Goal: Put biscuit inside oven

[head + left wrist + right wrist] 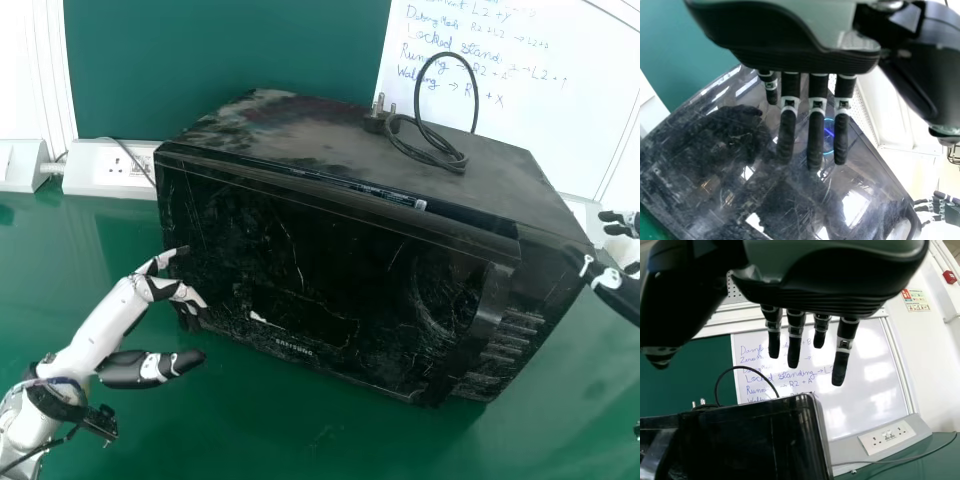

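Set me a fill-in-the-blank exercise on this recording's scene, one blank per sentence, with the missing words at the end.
The cord and its plug lie on ____ of the oven.
The left hand is nearer the oven's ____ than its back.
The table under the oven is coloured ____.
The handwriting behind the oven is on a ____ board.

Missing words: top; front; green; white.

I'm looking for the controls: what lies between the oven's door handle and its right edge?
A column of short bars, perhaps buttons; the head view shows it.
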